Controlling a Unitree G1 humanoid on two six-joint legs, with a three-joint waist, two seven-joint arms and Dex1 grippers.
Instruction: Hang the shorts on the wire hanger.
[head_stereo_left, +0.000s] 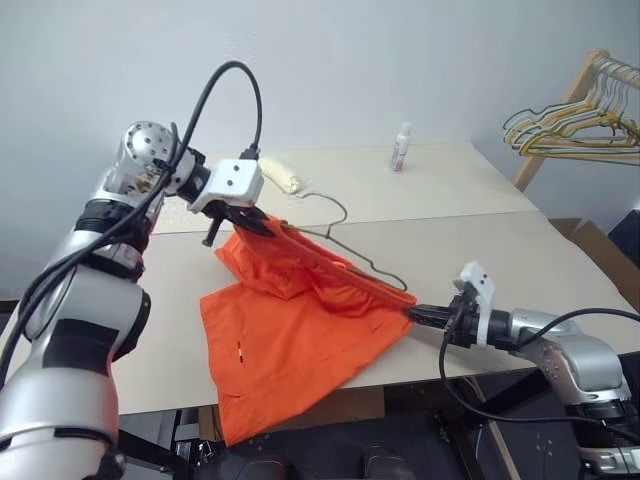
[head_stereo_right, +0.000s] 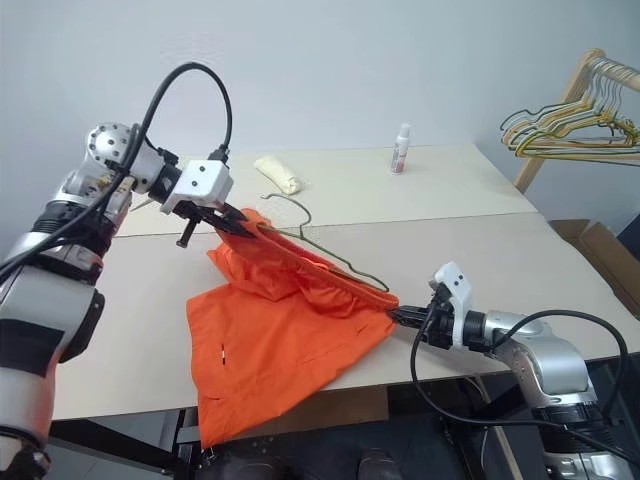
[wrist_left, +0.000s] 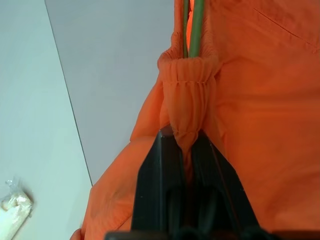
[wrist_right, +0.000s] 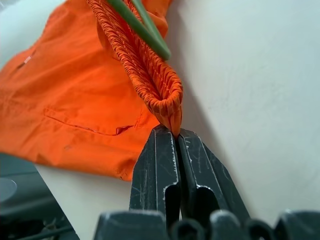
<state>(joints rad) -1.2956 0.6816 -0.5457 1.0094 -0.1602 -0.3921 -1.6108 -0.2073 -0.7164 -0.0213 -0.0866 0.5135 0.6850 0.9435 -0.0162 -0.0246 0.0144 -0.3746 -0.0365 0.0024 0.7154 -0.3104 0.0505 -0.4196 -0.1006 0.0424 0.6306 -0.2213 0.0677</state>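
The bright orange shorts (head_stereo_left: 290, 330) lie on the table, one leg drooping over the front edge. The gathered waistband is stretched taut between my two grippers. My left gripper (head_stereo_left: 262, 222) is shut on the waistband's far left end and holds it lifted off the table; its fingers (wrist_left: 165, 175) pinch the bunched elastic. My right gripper (head_stereo_left: 415, 313) is shut on the waistband's near right end just above the table. The wire hanger (wrist_left: 196, 25) has only its left end inside the waistband, and its hook (head_stereo_right: 303, 212) sticks out behind the left gripper.
The pale table (head_stereo_left: 470, 230) carries a small white bottle (head_stereo_left: 401, 148) and a yellowish roll (head_stereo_left: 280, 175) at the back. At the far right, a wooden rack (head_stereo_left: 585, 80) holds a bunch of coloured hangers (head_stereo_left: 570, 130). A cardboard box (head_stereo_left: 610, 250) stands beyond the table's right edge.
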